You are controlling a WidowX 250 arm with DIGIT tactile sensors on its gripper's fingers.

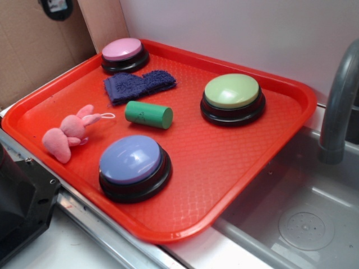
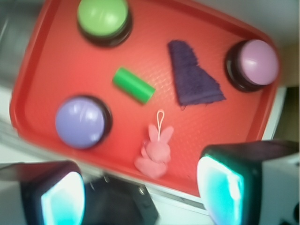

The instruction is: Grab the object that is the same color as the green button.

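A small dark-green cylinder block [image 1: 148,114] lies on its side near the middle of the red tray [image 1: 224,174]; in the wrist view it [image 2: 133,85] sits between the buttons. The green button [image 1: 232,97], a pale yellow-green dome on a black base, stands at the tray's back right, and shows in the wrist view [image 2: 103,18] at the top. My gripper [image 2: 140,197] is open and empty, high above the tray's near edge, well apart from the block. Its two fingers [image 2: 220,187] frame the bottom of the wrist view. The gripper just shows at the top left edge of the exterior view.
A lilac-blue dome button [image 1: 134,167], a pink dome button [image 1: 124,55], a dark blue cloth [image 1: 137,85] and a pink plush bunny [image 1: 70,132] share the tray. A sink basin [image 1: 303,218] with a grey faucet [image 1: 339,101] lies to the right. A black object [image 1: 22,202] sits front left.
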